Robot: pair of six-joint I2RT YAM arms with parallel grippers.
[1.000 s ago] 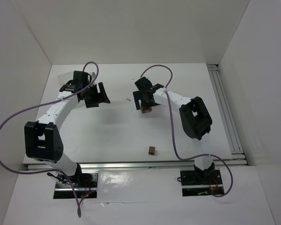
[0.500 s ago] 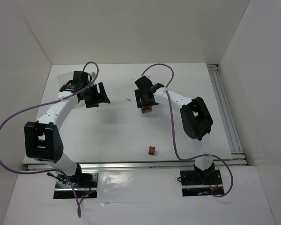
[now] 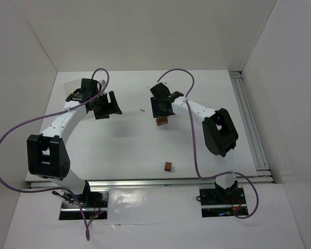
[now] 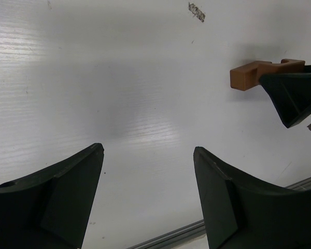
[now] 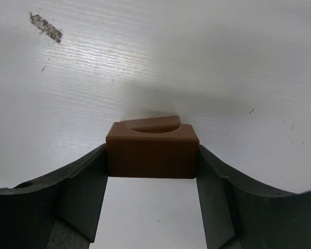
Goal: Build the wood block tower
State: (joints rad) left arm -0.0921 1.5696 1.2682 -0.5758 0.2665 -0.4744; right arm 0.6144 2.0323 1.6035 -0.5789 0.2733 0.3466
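Observation:
A reddish-brown wood block (image 5: 151, 153) with a curved notch along its far top edge is held just above the white table between my right gripper's (image 5: 152, 149) fingers. Both fingers press its sides, so the gripper is shut on it. From above, this block (image 3: 161, 121) appears just below the right gripper (image 3: 160, 110), mid-table. The left wrist view shows the same block (image 4: 247, 76) at the right, partly behind a right finger (image 4: 293, 98). A second small wood block (image 3: 168, 166) lies alone near the front edge. My left gripper (image 3: 107, 106) hovers open and empty (image 4: 147, 151). No tower shows in any view.
A small pale sliver (image 3: 142, 110) lies on the table between the two grippers and appears as a grey mark (image 5: 45, 27) beyond the held block. Metal rails run along the table's right side (image 3: 249, 124) and front edge (image 3: 145, 181). White walls enclose the table.
The right gripper's fingers have closed in from wide open onto the sides of the block beneath them. The left arm and the front block have not moved.

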